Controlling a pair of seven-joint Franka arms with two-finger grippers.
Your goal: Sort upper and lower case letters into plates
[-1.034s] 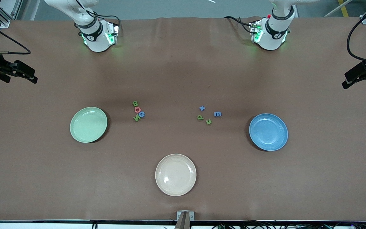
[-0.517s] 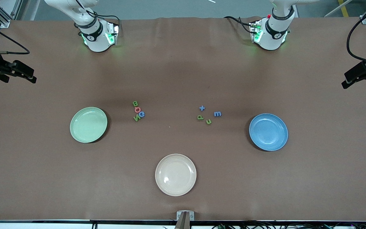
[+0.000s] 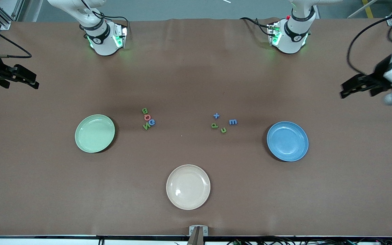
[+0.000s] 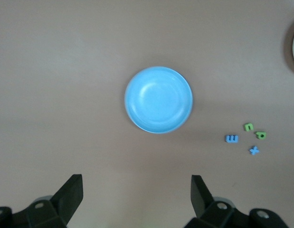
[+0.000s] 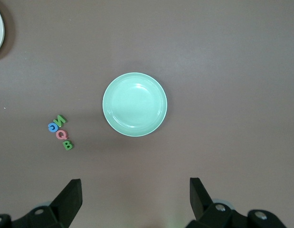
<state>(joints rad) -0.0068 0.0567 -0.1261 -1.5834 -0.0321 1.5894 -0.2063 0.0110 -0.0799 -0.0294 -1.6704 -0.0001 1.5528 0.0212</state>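
Left gripper [image 3: 347,89]: I see it jaws apart, empty, high over the left arm's table end.
Lowercase letters [image 3: 223,123]: loose cluster beside the blue plate [image 3: 287,141], toward table centre; my left arm is the closer one.
Right gripper [image 3: 29,81]: spread wide, empty, waiting over the right arm's end.
Capital letters [image 3: 148,119]: tight column beside the pale green plate [image 3: 95,133].
Plates: all bare.

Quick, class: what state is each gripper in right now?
Left gripper: open, holding nothing.
Right gripper: open, holding nothing.
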